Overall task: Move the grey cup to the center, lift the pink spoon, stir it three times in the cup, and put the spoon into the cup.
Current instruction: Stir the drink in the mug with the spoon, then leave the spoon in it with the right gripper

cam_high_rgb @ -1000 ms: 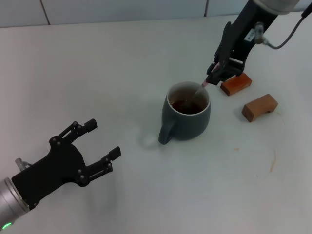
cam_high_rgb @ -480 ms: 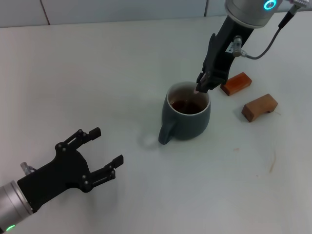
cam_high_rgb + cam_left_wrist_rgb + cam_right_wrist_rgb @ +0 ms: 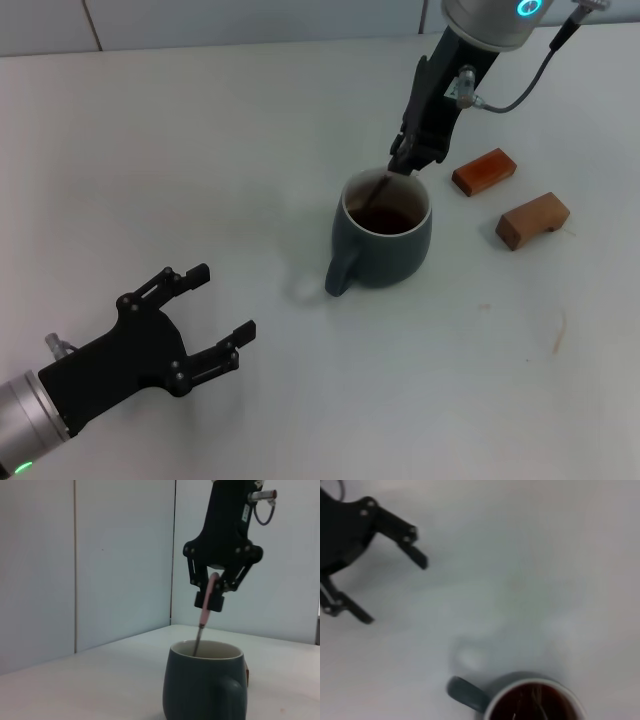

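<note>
The grey cup [image 3: 383,232] stands upright in the middle of the white table, handle toward the front left, with dark brown liquid inside. My right gripper [image 3: 405,163] hangs just above the cup's far rim, shut on the pink spoon [image 3: 372,192], whose metal end dips into the liquid. In the left wrist view the right gripper [image 3: 214,587] holds the spoon's pink handle [image 3: 205,606] over the cup [image 3: 206,687]. The right wrist view shows the cup [image 3: 520,700] from above. My left gripper [image 3: 205,320] is open and empty at the front left, well clear of the cup.
Two brown wooden blocks lie to the right of the cup: an orange-brown one [image 3: 483,171] farther back and a lighter one [image 3: 532,220] nearer. A tiled wall [image 3: 250,20] runs along the table's far edge.
My right gripper has swung left over the cup with the spoon, from the cup's right rim to its far rim. The left gripper has shifted slightly and stays open.
</note>
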Available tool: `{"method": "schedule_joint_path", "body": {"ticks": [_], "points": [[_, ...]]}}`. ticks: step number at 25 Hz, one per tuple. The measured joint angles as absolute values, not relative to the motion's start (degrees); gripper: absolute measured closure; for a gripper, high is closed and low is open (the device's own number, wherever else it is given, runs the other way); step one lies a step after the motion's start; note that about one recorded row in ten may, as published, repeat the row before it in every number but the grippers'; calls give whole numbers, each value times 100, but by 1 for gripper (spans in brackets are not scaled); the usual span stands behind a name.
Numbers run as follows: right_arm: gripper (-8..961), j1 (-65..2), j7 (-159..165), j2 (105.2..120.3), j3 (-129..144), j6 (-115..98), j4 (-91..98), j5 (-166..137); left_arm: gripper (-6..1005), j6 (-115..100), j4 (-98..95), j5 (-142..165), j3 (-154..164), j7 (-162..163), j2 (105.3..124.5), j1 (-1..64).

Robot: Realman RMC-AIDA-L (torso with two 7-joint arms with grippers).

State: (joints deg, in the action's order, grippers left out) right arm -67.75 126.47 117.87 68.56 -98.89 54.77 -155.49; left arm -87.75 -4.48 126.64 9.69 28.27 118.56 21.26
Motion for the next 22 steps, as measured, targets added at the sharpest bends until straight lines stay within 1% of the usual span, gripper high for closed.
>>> {"method": "schedule_joint_path", "body": {"ticks": [7, 14, 22], "points": [[835, -6858, 12678, 11808, 6870, -10233, 5475, -15847, 140, -8775, -448, 12665, 985, 2824, 11849, 2108], [836, -6934, 12624, 11864, 6842, -10319, 5512, -15584, 140, -8775, -463, 12665, 987, 2823, 11847, 2103], [835, -6968, 12736, 11857, 6835, -10056, 5468, -15842, 140, -8779, -470, 12665, 984, 2837, 11847, 2118]]}}
